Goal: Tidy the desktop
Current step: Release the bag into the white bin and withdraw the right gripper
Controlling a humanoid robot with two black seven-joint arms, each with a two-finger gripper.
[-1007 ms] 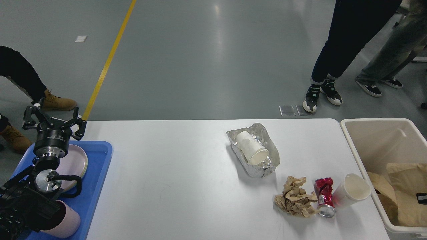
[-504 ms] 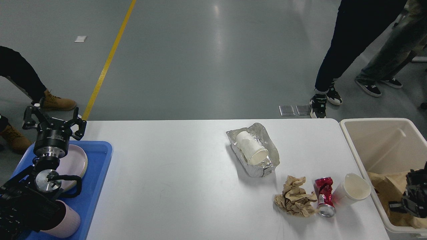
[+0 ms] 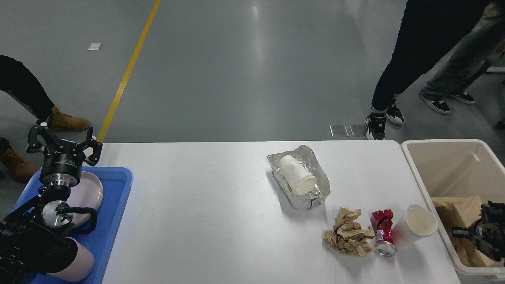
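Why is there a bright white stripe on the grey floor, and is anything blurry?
Head view: the shiny grey floor mirrors an overhead lamp as a pale streak; the large white tabletop is evenly lit, with soft shadows; the trash looks sharp, and only the dark right gripper is murky.

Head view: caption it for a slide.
Crushed can, crumpled paper and cups remain on the desktop beside the bin.
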